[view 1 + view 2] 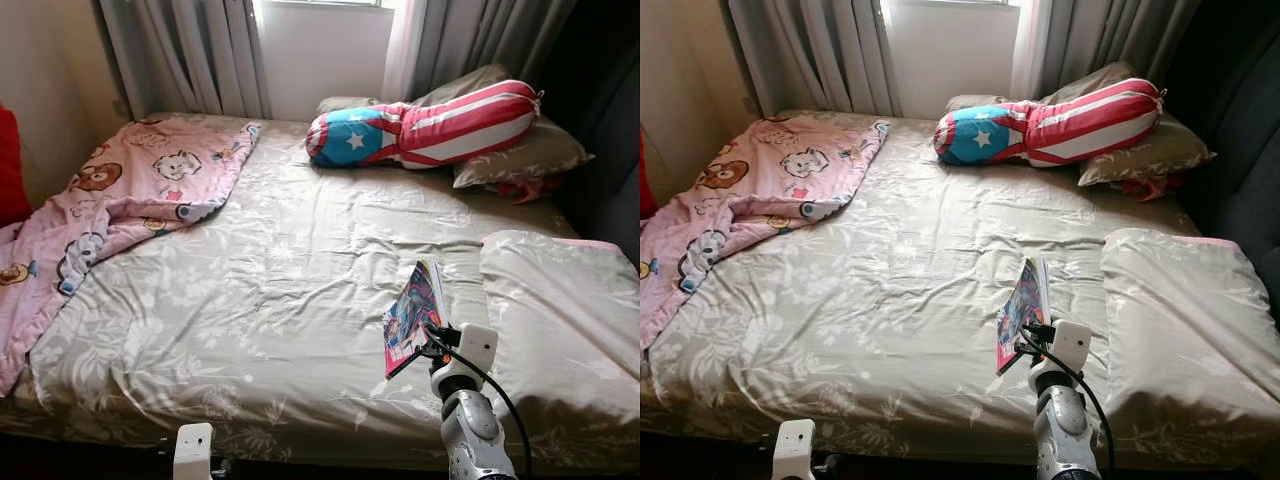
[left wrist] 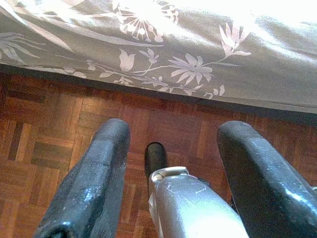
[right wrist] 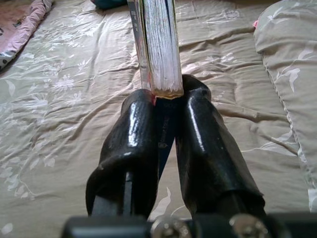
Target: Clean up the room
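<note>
The right gripper (image 3: 166,106) pinches a book (image 1: 413,315) by its lower edge, holding it upright just above the bed (image 1: 270,300), near the bed's front edge. A grey pillow (image 1: 560,320) lies beside the book. The left gripper (image 2: 171,173) hangs low with its fingers (image 2: 91,183) spread and nothing between them, over the wood floor (image 2: 54,134) by the bed's front edge. A pink blanket (image 1: 130,195) covers the bed's far left; a striped bolster (image 1: 430,125) lies at its head.
</note>
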`<state>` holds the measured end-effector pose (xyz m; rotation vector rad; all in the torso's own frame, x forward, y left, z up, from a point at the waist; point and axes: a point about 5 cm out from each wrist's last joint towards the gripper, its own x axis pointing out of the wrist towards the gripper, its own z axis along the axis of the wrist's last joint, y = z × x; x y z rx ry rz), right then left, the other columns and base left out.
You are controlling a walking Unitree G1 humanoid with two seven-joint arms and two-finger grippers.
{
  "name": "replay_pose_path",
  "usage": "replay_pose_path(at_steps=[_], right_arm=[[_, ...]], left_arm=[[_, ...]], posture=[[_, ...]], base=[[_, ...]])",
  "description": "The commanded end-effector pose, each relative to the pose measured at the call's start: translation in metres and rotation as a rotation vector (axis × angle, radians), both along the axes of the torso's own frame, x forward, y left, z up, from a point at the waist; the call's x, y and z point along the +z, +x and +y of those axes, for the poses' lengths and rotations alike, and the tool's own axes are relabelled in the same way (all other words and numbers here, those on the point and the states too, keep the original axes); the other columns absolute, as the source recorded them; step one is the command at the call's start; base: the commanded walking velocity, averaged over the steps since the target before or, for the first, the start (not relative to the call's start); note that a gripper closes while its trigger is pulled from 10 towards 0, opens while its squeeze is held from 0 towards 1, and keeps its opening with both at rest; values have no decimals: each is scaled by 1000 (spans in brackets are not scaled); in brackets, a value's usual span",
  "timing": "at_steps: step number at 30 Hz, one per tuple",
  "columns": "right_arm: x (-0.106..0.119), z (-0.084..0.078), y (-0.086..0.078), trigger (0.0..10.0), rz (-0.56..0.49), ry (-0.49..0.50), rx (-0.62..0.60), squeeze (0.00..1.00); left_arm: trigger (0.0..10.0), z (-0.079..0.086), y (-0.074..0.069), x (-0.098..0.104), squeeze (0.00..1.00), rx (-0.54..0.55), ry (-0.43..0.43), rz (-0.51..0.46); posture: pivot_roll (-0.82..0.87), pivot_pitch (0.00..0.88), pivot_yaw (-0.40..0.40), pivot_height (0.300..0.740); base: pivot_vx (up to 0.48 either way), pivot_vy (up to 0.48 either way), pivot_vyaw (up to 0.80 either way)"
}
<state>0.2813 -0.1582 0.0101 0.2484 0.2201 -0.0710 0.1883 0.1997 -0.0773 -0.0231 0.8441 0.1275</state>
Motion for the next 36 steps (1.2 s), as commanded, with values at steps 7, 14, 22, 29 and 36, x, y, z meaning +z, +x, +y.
replay_pose_path(at_steps=[7, 14, 22, 29, 36], right_arm=[[10, 2, 7, 10000, -51, -25, 23, 0], [10, 4, 7, 10000, -48, -29, 33, 0], [9, 4, 7, 10000, -46, -29, 31, 0], [10, 5, 7, 10000, -49, -29, 30, 0], [9, 3, 5, 10000, -53, -17, 29, 0]], left_arm=[[10000, 0, -1, -1, 0, 4, -6, 2], [10000, 0, -1, -1, 0, 3, -7, 0], [10000, -1, 1, 1, 0, 0, -13, -14], [10000, 2, 15, 11, 0, 0, -4, -102], [10000, 14, 52, 47, 0, 41, 8, -391]], posture=[[-29, 12, -59, 740], [-28, 13, -60, 740], [-26, 17, -61, 740], [-30, 21, -59, 740], [-26, 24, -58, 740]], base=[[307, 0, 0], [320, 0, 0], [162, 0, 0], [0, 0, 0], [0, 0, 0]])
